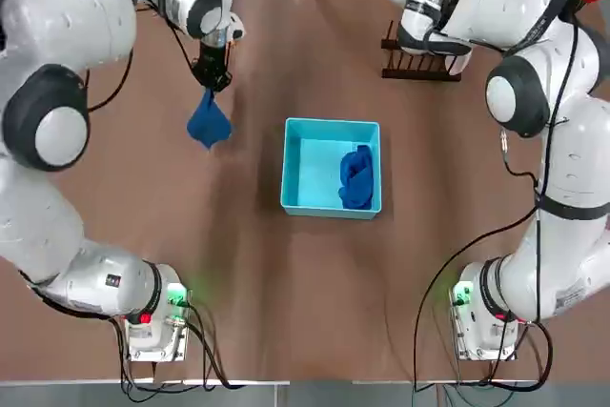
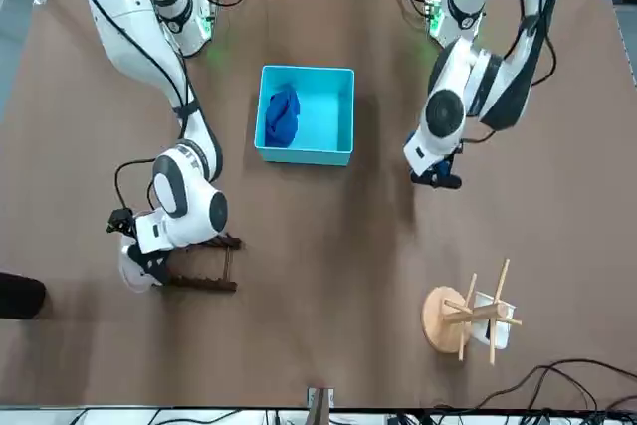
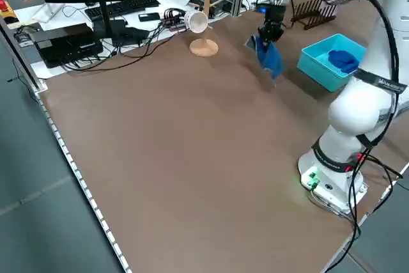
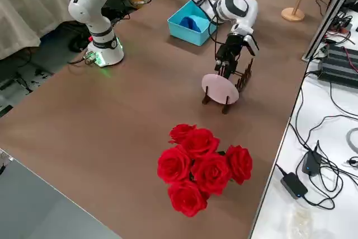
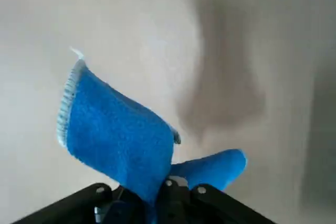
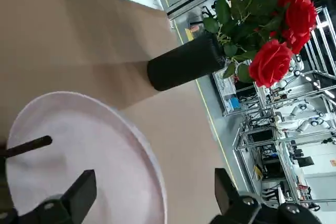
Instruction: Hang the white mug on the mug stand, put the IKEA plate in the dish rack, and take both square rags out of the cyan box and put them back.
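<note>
My left gripper [image 1: 212, 78] hangs over the table to the left of the cyan box [image 1: 295, 178], shut on one dark blue square rag [image 1: 208, 125] that dangles from its fingertips [image 5: 164, 199]. The other rag [image 1: 357, 178] lies bunched in the box's right half. At the far right, my right gripper [image 4: 225, 66] stands open over the dark dish rack [image 4: 241, 79]. Its fingers [image 6: 81, 195] straddle the rim of the white IKEA plate [image 6: 79, 166], which stands upright in the rack. The white mug [image 2: 495, 311] hangs on the light wooden mug stand [image 2: 443, 320] at the far left.
A black vase of red roses [image 4: 201, 166] stands just beyond the dish rack, near the table's far right corner. A monitor, boxes and cables [image 3: 96, 23] crowd the desk beyond the table's far edge. Bare brown tabletop [image 1: 315, 302] lies between the box and the arm bases.
</note>
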You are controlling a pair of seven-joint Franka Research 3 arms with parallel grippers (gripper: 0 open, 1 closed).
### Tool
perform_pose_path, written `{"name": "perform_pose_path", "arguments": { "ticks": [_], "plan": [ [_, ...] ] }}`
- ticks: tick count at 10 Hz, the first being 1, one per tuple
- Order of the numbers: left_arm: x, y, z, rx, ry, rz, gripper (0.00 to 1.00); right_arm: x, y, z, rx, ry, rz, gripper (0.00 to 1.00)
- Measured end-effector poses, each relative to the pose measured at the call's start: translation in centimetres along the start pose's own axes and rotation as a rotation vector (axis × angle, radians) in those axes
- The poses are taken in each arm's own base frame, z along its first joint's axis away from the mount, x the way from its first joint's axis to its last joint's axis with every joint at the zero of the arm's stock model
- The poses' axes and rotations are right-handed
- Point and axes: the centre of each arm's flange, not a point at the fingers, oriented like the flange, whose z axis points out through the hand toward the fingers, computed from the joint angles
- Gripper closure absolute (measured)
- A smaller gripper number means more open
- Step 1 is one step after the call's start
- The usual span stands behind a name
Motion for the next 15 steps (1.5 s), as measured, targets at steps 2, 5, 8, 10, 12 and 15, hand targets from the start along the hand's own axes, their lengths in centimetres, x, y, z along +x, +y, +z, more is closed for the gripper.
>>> {"name": "perform_pose_path", "arguments": {
  "ticks": [2, 5, 8, 10, 12, 15],
  "plan": [
    [2.1, 0.2, 5.7, 0.008, -0.052, 0.016, 0.95, -1.3, -1.1, -3.3, 0.073, -0.047, -0.008, 0.01],
    [3.4, 1.3, 11.6, 0.020, -0.088, 0.053, 0.95, -0.4, 0.9, -7.6, 0.209, -0.127, -0.079, 0.01],
    [2.1, -1.7, 16.0, 0.114, -0.153, 0.077, 0.95, 4.1, 10.7, -10.0, 0.456, -0.238, -0.147, 0.01],
    [2.2, -7.6, 18.4, 0.175, -0.191, 0.094, 0.95, 7.2, 20.7, -9.0, 0.736, -0.337, -0.152, 0.01],
    [1.9, -14.2, 20.8, 0.195, -0.208, 0.121, 0.95, 7.5, 29.6, -8.3, 0.973, -0.400, -0.211, 0.01],
    [0.3, -24.2, 23.6, 0.190, -0.167, 0.167, 0.95, 4.8, 33.6, -11.7, 1.107, -0.467, -0.303, 0.01]
  ]
}}
